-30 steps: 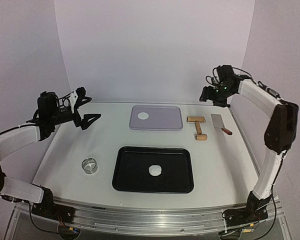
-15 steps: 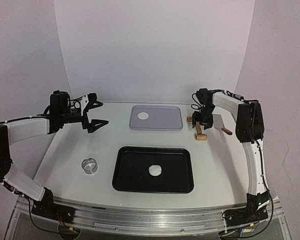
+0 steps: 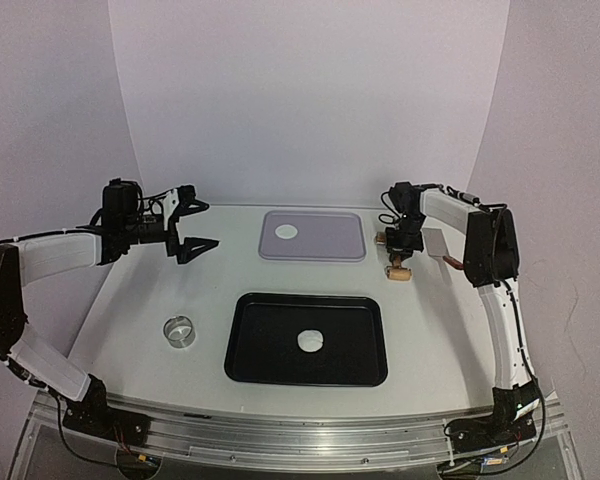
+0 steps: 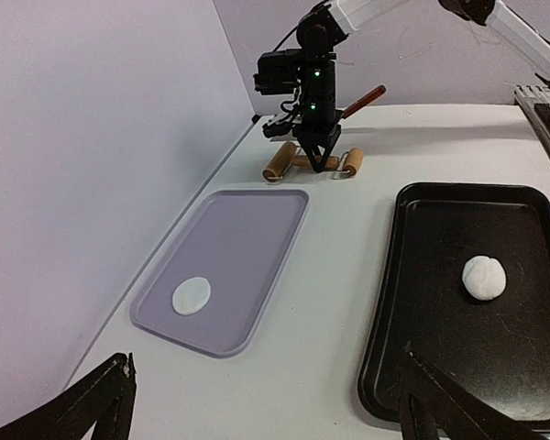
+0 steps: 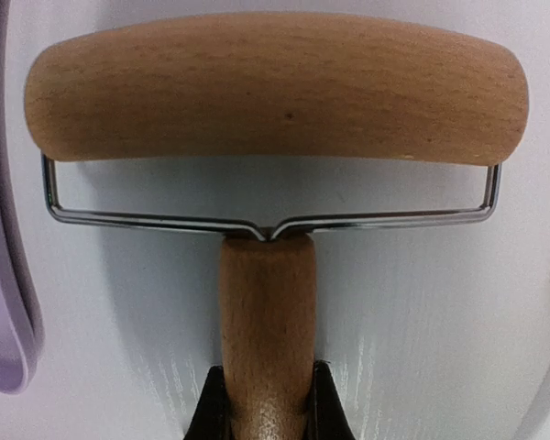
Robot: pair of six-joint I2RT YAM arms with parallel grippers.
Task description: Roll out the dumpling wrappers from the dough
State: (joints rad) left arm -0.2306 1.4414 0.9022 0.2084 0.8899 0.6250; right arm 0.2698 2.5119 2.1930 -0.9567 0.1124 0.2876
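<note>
A small roundish lump of dough lies in the black tray. One round white dumpling wrapper rests on the lavender tray. The wooden roller lies on the table at the back right. My right gripper stands over it, shut on its wooden handle. Over the table's back left, my left gripper hovers open and holds nothing.
A metal ring cutter sits on the table left of the black tray. A flat steel scraper with a reddish handle lies just right of the roller. The lavender tray's edge lies just left of the roller.
The right arm came down from high at the back onto the roller, and its jaws closed on the handle. The left gripper shifted a little to the right, still open.
</note>
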